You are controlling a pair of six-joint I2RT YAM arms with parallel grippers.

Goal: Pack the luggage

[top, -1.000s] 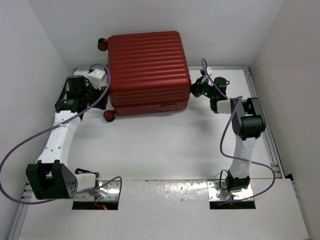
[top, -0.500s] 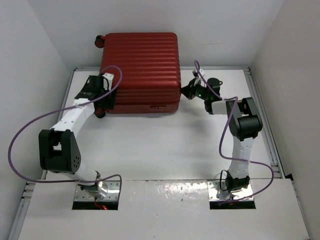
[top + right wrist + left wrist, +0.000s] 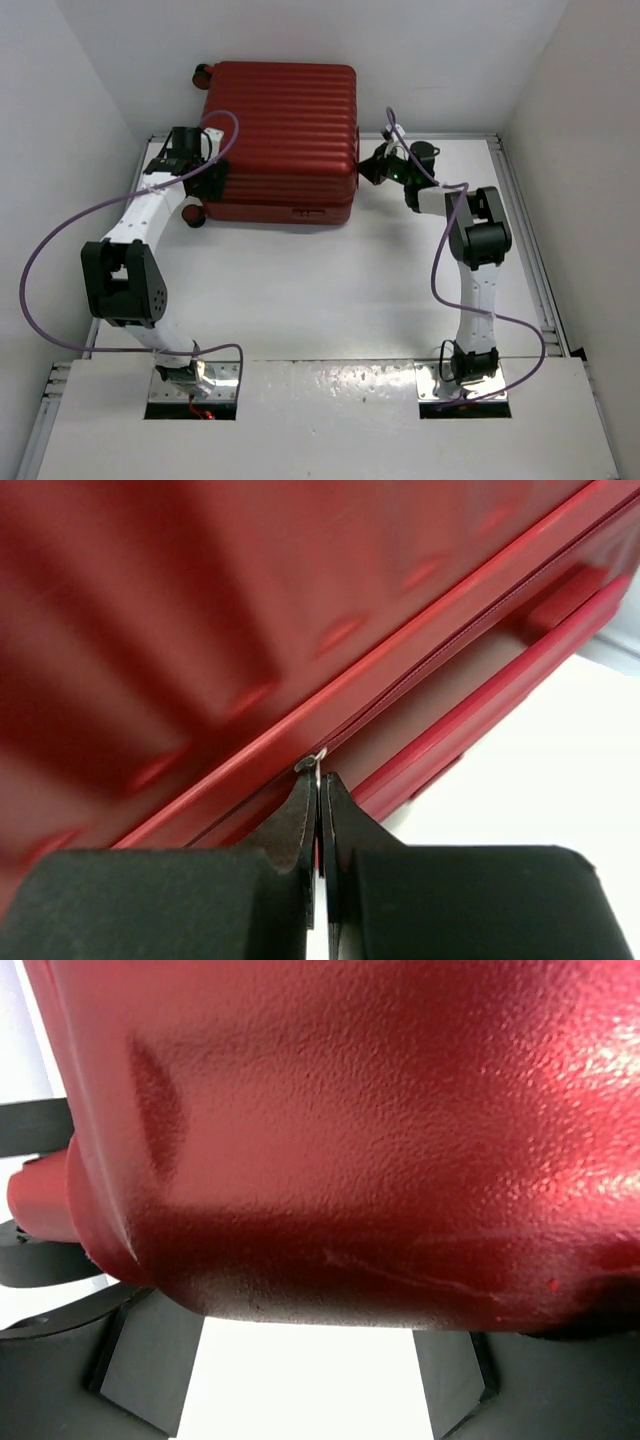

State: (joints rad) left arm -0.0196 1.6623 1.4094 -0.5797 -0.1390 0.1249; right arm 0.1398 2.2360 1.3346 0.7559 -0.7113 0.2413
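The luggage (image 3: 280, 135) is a dark red ribbed hard-shell suitcase, lying closed at the back of the table. My left gripper (image 3: 205, 180) is at its left side near a wheel (image 3: 193, 216); the left wrist view shows the red shell (image 3: 350, 1130) pressed close, with the jaws spread wide on either side. My right gripper (image 3: 372, 168) is at the suitcase's right side. In the right wrist view its fingers (image 3: 300, 820) are shut on a small silver zipper pull (image 3: 318, 756) on the zipper line.
White walls enclose the table on the left, back and right. A second wheel (image 3: 201, 75) sticks out at the suitcase's back left corner. Purple cables loop from both arms.
The suitcase has shifted left and back and now lies square to the back wall. My left arm swung in toward the suitcase's left side. My right gripper followed the suitcase's right side.
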